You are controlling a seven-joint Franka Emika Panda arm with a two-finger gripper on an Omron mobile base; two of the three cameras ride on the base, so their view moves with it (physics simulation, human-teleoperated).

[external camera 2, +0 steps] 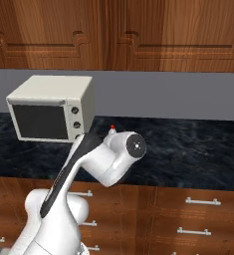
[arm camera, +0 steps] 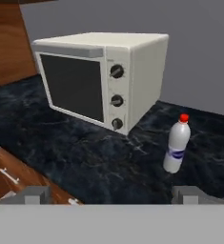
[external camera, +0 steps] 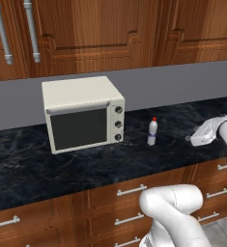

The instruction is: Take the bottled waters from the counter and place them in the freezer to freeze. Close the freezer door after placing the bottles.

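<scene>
Gripper (arm camera: 111,194): hanging released and empty over the front of the counter, its two tips standing wide apart at the bottom of the hand view — spread, it seems, to take a bottle between them.

Arm (external camera 2: 96,159): reaching out over the worktop from the base, its white wrist crossing in front of the bottle in the right base view.

Counter (external camera: 37,169): running black and white-veined above brown drawers (external camera: 129,190) with silver bar handles.

Bottle (arm camera: 176,144): standing upright on the counter just right of the oven and apart from it, ahead of the right fingertip — red cap, pale body, a blue band low on it. It is not yet being touched.

Oven (external camera: 82,113): sitting cream and closed further back near the grey wall, three knobs down its right side; probably no part of the job.

Hidden: in the right base view only the red cap is peeking above the arm. I am seeing one bottle, not two, and no freezer from this stand — likely the base will have to drive to reach it.
</scene>
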